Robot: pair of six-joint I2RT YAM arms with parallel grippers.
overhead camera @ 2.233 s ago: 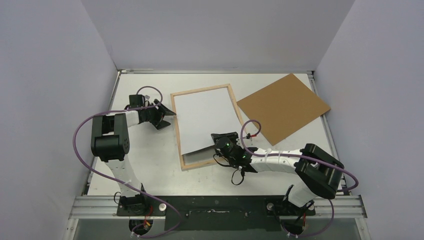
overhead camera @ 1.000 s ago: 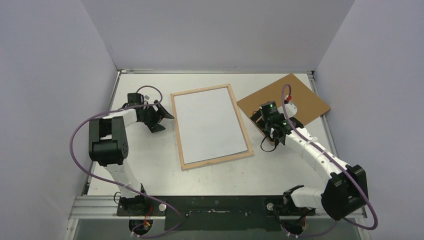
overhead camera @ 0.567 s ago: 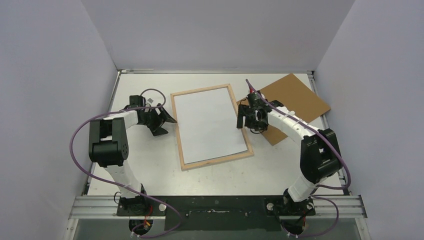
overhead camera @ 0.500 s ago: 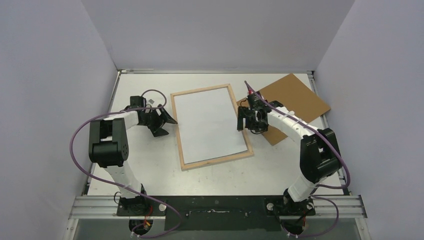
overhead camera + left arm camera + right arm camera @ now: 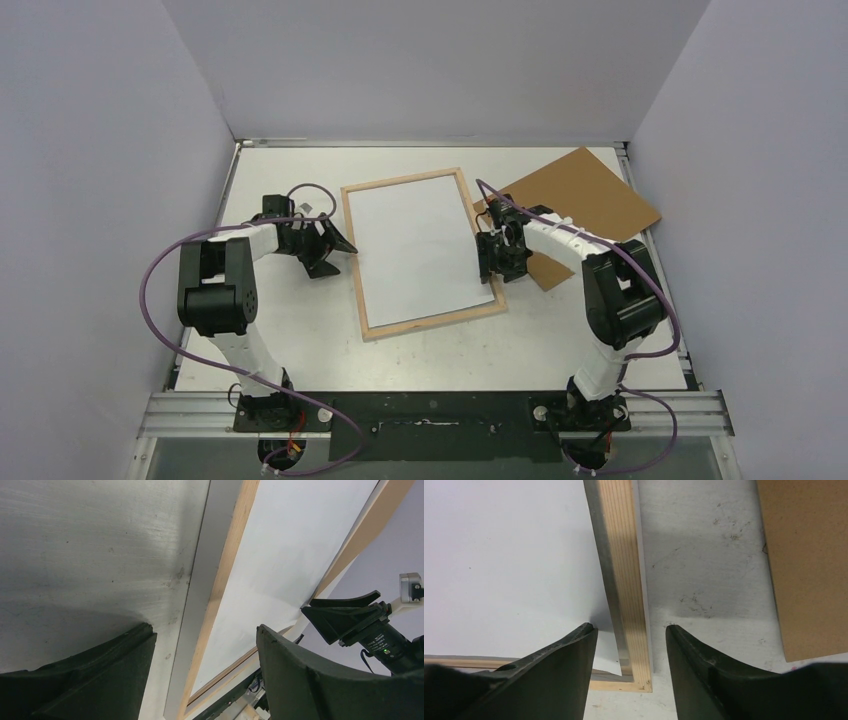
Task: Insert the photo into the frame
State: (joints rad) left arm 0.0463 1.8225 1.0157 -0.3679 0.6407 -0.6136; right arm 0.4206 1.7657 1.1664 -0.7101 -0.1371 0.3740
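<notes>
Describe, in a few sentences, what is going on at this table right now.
Two robot arms are working at a picture frame that lies wood side up on the table. The photo lies inside it, white back up. The left gripper is open astride the frame's left rail, and the right gripper is open astride the right rail near the frame's near corner. Neither is clamped on anything. The brown backing board lies loose to the right, not yet fitted.

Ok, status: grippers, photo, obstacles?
Left gripper open, over left edge of frame. Right gripper open, over right edge. Photo inside frame, white back up. Brown board lies aside.
</notes>
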